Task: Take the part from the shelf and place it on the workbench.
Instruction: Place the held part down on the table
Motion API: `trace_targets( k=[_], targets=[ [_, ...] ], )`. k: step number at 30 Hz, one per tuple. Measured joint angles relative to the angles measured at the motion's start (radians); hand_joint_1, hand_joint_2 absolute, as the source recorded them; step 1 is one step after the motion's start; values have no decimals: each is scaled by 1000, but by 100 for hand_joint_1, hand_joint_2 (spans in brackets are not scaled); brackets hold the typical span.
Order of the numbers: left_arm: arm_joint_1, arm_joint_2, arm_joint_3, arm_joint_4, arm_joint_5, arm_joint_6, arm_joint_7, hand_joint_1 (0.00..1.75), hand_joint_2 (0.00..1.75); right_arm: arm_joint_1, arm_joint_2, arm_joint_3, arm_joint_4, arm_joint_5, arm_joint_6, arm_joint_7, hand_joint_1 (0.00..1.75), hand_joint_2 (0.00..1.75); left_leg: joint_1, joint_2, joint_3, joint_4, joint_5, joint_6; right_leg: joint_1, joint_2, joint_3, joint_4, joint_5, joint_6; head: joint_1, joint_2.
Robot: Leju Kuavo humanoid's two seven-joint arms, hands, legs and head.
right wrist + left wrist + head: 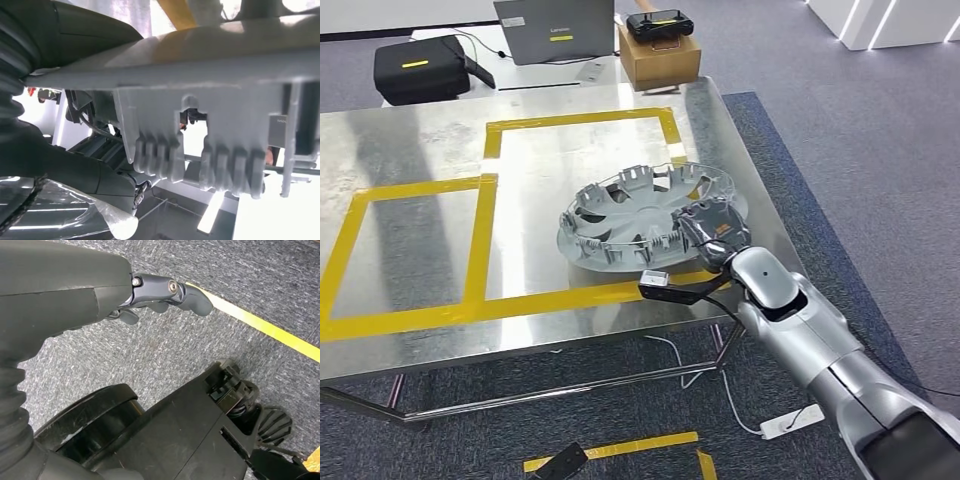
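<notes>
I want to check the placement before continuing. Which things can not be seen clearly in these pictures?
- Head view: the right hand covers the near rim of the wheel cover; its grip is hidden.
- Right wrist view: the wheel cover is cut off by the edges.
- Left wrist view: the left hand shows few fingers.

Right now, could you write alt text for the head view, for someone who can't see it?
The robot's right hand grips the near edge of a grey wheel cover lying inside-up on a shiny steel workbench marked with yellow tape rectangles. Behind the bench stand a black bag, a laptop and a cardboard box.
</notes>
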Motion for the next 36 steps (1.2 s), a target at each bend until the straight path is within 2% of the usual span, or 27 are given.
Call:
trace_targets(
  k=[36],
  targets=[
    [26,22,0,0,0,5,2,0,175,87,33,0,3,-21,-33,-24,154,175,0,0,-1,0,0,0,0,0,0,0,0,0,0,0]
  ],
)
